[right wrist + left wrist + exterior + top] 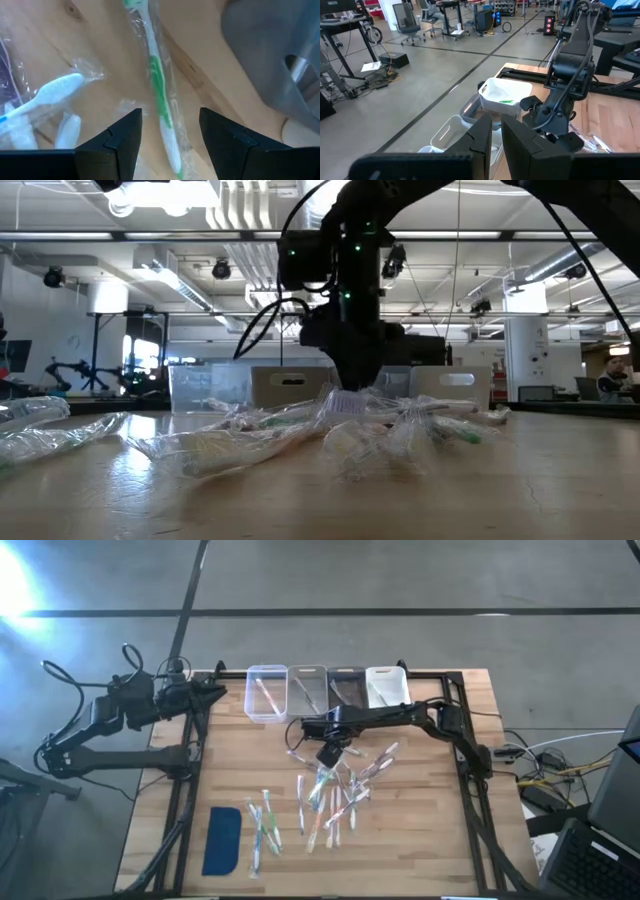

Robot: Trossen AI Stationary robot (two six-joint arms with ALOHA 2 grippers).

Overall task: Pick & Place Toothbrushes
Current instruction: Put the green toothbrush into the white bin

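Early days, I'd guess: most thin pale wrapped toothbrushes (pixel 335 795) lie heaped on the wooden tabletop (pixel 420 840) near the four small plastic bins (pixel 327 690). Right end effector (pixel 170 132) spread over a green one (pixel 160 85); left end effector (pixel 495 140) pressed together high off to the left.

Pale toothbrushes on a light wood-grain worktop

The toothbrushes (pixel 335 790) at centre frame are white and translucent with green and pink accents; a dark-blue pad (pixel 222 839) lies lower left; bins (pixel 327 691) run clear, grey, dark, white along the top.
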